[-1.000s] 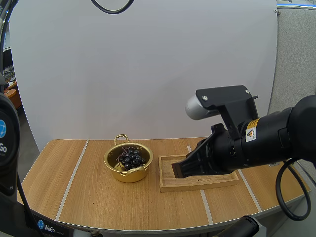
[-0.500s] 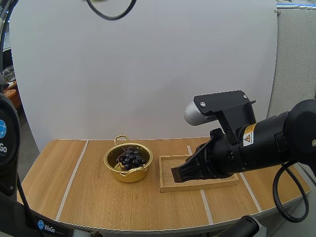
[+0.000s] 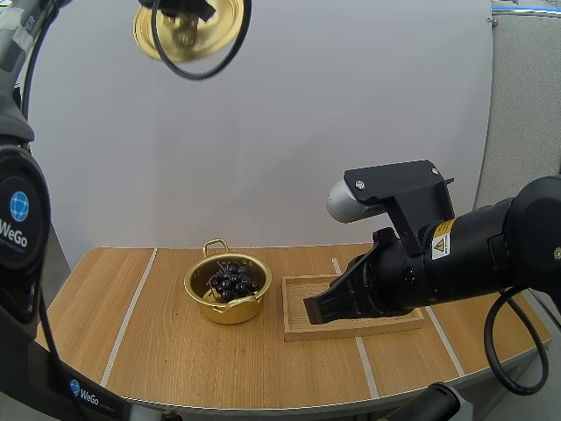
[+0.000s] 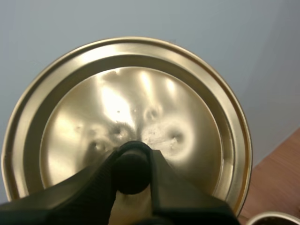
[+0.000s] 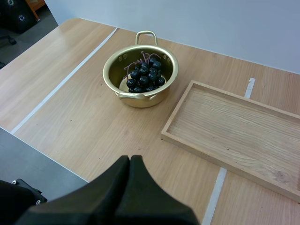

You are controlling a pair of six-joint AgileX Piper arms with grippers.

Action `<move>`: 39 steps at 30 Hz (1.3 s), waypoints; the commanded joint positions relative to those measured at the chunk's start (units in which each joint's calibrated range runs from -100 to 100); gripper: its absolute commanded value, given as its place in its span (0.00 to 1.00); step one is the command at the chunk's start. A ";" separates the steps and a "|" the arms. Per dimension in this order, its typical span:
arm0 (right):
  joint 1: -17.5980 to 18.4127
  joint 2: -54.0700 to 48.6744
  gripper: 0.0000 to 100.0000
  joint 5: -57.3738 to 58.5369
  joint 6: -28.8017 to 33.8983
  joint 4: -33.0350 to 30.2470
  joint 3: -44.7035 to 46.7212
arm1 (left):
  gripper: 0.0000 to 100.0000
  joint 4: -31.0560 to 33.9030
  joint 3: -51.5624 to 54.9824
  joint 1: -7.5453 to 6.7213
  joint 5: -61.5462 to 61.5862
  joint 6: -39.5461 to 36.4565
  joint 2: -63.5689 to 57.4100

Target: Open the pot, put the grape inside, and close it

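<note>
Wooden table (image 3: 158,351) first: nearest, the right gripper (image 5: 130,161) hangs by the tray (image 5: 234,126), fingers pressed together, empty. Beyond, just beside the tray, the open pot (image 5: 140,99) holds the grapes (image 5: 144,77). Farthest, high up, the left gripper (image 4: 132,161) pinches the lid (image 4: 140,108) by its knob (image 4: 132,173). Closing remains, I judge: lower the lid level, centred on the rim.

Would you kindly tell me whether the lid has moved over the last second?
Yes. The lid, held in the left gripper, has come down in the high view toward the pot, which has stayed put on the table.
</note>
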 commanded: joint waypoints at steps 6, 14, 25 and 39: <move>-0.16 -0.53 0.00 0.00 -0.60 0.05 0.08 | 0.00 -5.92 19.35 -0.18 0.00 1.40 -0.01; -0.16 -0.53 0.00 0.00 -0.60 0.05 0.08 | 0.00 -8.11 35.06 -0.18 0.00 5.03 -0.01; -0.16 -0.53 0.00 0.00 -0.60 0.05 0.08 | 0.00 -10.23 43.24 -0.18 -1.69 7.22 5.34; -0.16 -0.53 0.00 0.00 -0.60 0.05 0.08 | 0.00 -11.11 43.88 -0.18 -2.18 7.12 17.91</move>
